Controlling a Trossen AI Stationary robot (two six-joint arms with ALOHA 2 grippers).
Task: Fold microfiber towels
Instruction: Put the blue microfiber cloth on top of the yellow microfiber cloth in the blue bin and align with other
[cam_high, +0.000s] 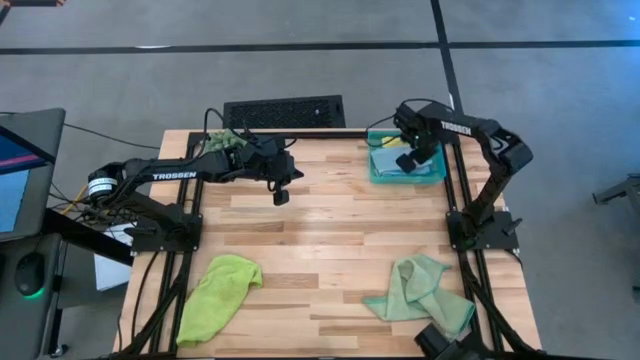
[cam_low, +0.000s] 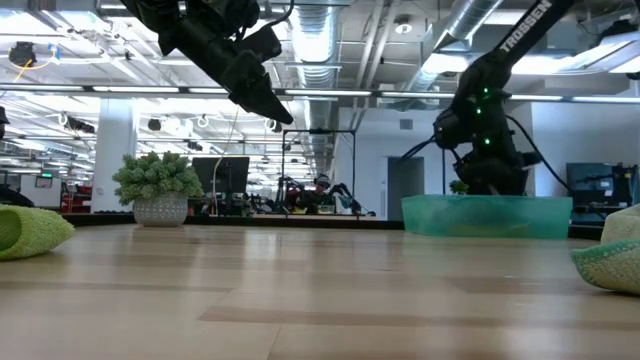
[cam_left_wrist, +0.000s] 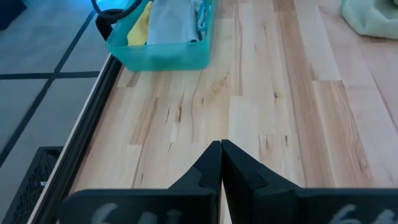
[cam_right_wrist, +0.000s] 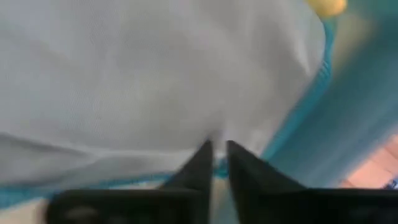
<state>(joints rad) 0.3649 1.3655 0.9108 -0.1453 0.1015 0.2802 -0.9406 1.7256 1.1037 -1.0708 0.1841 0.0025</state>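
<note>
The right gripper (cam_high: 409, 160) sits in the upper right of the high view, lowered over the teal tray (cam_high: 436, 176) at the far right corner of the table (cam_high: 330, 260). In its wrist view its two dark fingers (cam_right_wrist: 198, 163) stand a narrow slit apart, tips just above the light blue towel (cam_right_wrist: 143, 81), which fills most of that picture; whether they pinch any cloth I cannot tell. A bit of the yellow towel (cam_right_wrist: 326, 6) peeks at the upper right corner of that view. From the left wrist view, the tray holds the yellow towel (cam_left_wrist: 141, 25) at one side and the light blue towel (cam_left_wrist: 174, 22) beside it, both lying inside the tray walls.

The left gripper (cam_high: 281, 196) hangs above the bare wood in the upper middle of the high view, well apart from the tray. Its fingers (cam_left_wrist: 208, 163) are pressed together with nothing between them.

The lime green towel (cam_high: 218, 292) lies crumpled at the lower left of the high view. The pale sage green towel (cam_high: 420, 290) lies crumpled at the lower right, near the front edge. Both lie well apart from either gripper.

A small spiky plant (cam_low: 159, 180) in a pot stands at the far left edge of the table in the low view.
</note>
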